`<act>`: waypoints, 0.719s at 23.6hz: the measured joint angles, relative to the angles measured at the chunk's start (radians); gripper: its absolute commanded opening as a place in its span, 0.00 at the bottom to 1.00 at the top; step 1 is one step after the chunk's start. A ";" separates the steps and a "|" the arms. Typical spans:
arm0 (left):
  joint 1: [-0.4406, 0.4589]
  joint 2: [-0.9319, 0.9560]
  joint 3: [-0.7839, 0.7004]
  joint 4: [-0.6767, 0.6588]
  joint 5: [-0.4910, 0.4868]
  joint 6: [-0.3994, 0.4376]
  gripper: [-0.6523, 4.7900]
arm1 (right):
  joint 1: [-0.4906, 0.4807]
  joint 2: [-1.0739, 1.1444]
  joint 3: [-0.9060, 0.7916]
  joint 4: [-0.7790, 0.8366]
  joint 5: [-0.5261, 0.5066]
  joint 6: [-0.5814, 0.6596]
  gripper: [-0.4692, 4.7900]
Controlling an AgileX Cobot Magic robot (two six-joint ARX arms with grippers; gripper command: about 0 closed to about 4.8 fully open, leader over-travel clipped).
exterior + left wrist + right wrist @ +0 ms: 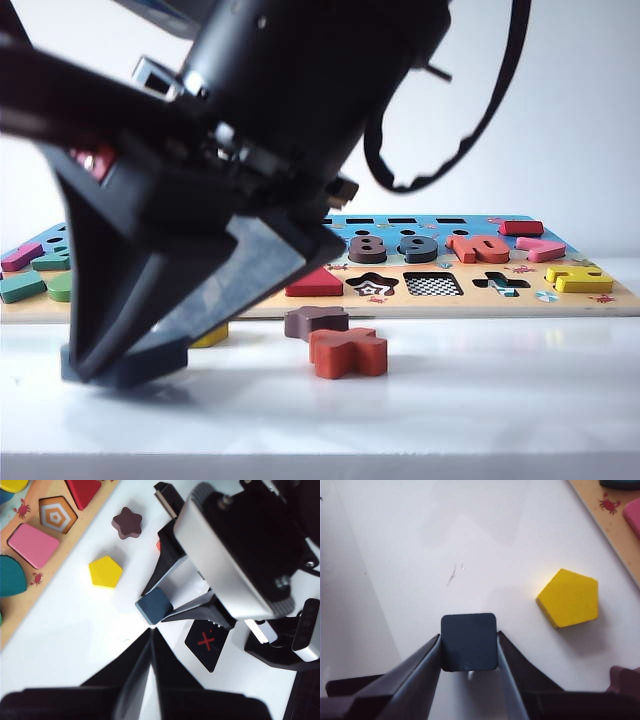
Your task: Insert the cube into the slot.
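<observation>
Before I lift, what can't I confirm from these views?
- Exterior view: the right gripper hides part of the cube; lift-off can't be judged.
- Right wrist view: the fingers flank the cube; firm contact unclear; slot out of frame.
- Left wrist view: left gripper tips meet; slot out of frame.

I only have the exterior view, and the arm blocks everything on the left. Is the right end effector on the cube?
Observer: Yes. The right wrist view shows the right end effector with a finger against each side of the cube.
Operator: Anything crowding it?
Observer: The yellow pentagon lies beside it on the table, clear of both the cube and the fingers.
Operator: And the left end effector?
Observer: The left end effector is shut and empty, its tip pointing at the cube from well above.
</observation>
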 measured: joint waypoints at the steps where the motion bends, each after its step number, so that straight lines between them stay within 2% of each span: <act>1: 0.000 0.000 0.000 0.000 0.000 0.000 0.15 | 0.000 -0.006 0.010 -0.004 0.007 -0.002 0.38; 9: 0.000 0.000 0.000 0.000 0.000 0.000 0.15 | -0.009 -0.150 0.034 -0.114 0.047 -0.045 0.38; 17: 0.000 0.000 0.000 -0.004 0.000 0.000 0.15 | -0.104 -0.299 0.035 -0.334 0.096 -0.150 0.38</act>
